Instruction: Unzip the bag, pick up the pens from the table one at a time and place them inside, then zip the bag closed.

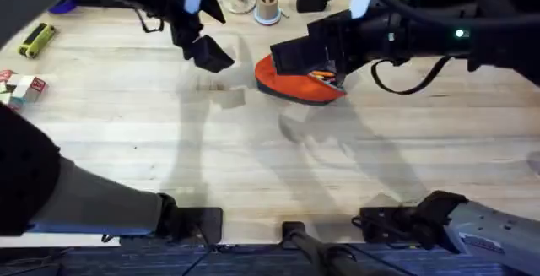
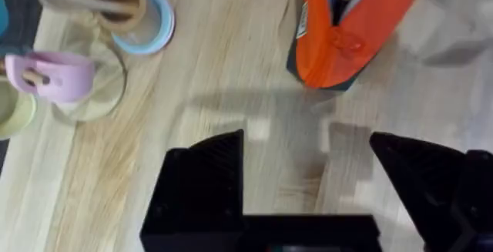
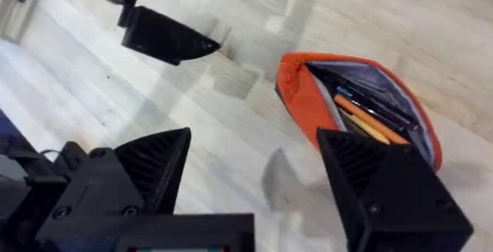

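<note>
The right gripper (image 3: 254,179) is seen with its jaws spread wide and nothing between them, held above the worktop (image 1: 253,166). Just ahead of its right finger lies the bag (image 3: 358,113), resting on the worktop with its zipper drawn open and its mouth gaping. Pens (image 3: 370,113) are seen inside, lying lengthwise against the grey lining; an exact count cannot be made. The pull tab (image 2: 347,42) is noted at the bag's near end in the left wrist view.

Farther off, beyond the bag's closed end, the left gripper (image 2: 308,183) is held apart from the bag, jaws likewise open and empty, over bare worktop.

No loose pen is found beside either gripper. The filling is judged complete, and closing is taken as the step in hand. It is advised that one gripper pin the bag's far end while the other closes on the pull tab and draws it straight along the zipper line, so the fabric is not dragged or bunched.
</note>
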Motion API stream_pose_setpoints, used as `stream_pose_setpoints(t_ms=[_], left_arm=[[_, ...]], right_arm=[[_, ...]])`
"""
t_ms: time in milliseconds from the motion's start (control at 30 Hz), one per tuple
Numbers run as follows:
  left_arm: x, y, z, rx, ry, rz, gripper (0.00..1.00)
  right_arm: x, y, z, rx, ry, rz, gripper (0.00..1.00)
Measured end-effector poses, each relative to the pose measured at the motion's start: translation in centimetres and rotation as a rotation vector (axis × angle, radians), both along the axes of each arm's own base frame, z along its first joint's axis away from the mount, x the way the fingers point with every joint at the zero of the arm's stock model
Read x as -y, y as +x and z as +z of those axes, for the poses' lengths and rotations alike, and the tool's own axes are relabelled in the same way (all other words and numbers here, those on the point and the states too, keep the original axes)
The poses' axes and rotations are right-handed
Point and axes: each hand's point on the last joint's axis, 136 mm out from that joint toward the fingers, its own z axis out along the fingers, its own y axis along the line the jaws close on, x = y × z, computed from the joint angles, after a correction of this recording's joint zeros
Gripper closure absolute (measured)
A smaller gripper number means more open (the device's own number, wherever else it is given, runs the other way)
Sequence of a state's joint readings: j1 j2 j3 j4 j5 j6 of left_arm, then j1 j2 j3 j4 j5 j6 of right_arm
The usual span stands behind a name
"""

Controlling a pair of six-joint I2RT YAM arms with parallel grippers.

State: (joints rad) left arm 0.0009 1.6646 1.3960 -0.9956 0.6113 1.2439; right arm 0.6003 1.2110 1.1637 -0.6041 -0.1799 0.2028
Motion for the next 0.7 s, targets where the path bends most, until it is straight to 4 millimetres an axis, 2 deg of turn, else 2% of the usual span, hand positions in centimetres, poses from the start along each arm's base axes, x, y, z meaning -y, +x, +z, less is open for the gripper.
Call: stream_pose_setpoints(t_ms=[67,300,500,700], left_arm=[[-0.9,-0.8,0.9,0.015,-0.090,-0.047,0.007],[-1.9,-2.0,2.1,0.016,-0.212,-0.072,0.008],[-1.6,-2.2,1.4,-0.007,-0.247,-0.098,0.008],[-1.6,-1.8,-0.6,-0.064,-0.270,-0.099,0.006]], right_arm=[[-0.1,0.1,-0.2,-0.042,0.028,-0.043,0.004],[-0.7,1.0,-1.8,-0.155,0.076,-0.142,0.004],[-1.3,1.9,-3.0,-0.195,0.083,-0.172,0.004],[-1.9,2.7,-4.9,-0.239,0.070,-0.194,0.004]])
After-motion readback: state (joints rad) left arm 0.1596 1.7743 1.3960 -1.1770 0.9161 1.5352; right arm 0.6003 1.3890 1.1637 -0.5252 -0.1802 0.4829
